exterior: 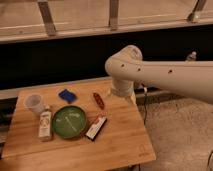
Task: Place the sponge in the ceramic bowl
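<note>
**Six small things on a wooden desk, sponge lying free**

The desk (pixel 125 145) has a pale, slatted wood top with plain grain toward its near edge. Speckled grey floor (pixel 175 130) lies to its right. Behind it, a dark wall band runs under a pale ledge with slanted metal struts.

The sponge (pixel 67 95) is a soft blue block near the far edge, just behind the ceramic bowl (pixel 70 121) and apart from it. Its long axis runs roughly left to right, the right end slightly nearer.

The bowl is round, shallow and glossy green with pale streaks inside. A translucent cup (pixel 35 103) stands left of the sponge and a whitish bottle (pixel 45 125) lies by the bowl's left rim. A red-and-white packet (pixel 96 127) lies flat at the bowl's right, and a slim red thing (pixel 98 100) lies right of the sponge.

The white arm (pixel 165 75) bends down at the desk's far right edge. The gripper (pixel 121 93) seems to sit at its lower end, spread wide and holding nothing.
</note>
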Controlling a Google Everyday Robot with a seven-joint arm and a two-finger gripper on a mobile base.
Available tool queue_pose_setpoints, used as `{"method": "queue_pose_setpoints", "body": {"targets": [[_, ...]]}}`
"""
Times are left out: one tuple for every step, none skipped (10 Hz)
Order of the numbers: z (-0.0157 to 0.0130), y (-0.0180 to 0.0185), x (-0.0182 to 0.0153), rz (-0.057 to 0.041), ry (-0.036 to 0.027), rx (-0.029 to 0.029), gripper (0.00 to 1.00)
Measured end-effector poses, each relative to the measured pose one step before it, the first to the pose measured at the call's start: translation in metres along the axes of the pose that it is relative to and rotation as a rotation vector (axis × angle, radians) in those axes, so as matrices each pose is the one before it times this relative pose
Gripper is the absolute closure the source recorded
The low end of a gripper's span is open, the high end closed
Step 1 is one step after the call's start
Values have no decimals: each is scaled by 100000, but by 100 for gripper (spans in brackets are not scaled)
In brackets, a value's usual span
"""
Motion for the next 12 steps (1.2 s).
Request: {"method": "queue_pose_setpoints", "body": {"targets": [[14,-60,5,54,59,125,27],[4,-81,-23,145,-11,52,27],[7,45,13,-78,25,-16,27],[7,-35,-2,57,15,28,27],[88,-46,27,30,191,129,27],[-4,-11,-6,29,-13,-12,27],[4,-17,-8,26,-11,14,27],[-4,-1,-8,3,-23,-11,27],[-3,-16,-6,7,-20,21,27],[0,-5,-2,10,-5,0,27],[0,0,-18,-101,-96,61,27],[-25,31,-52,-503,-447,270,27]]}}
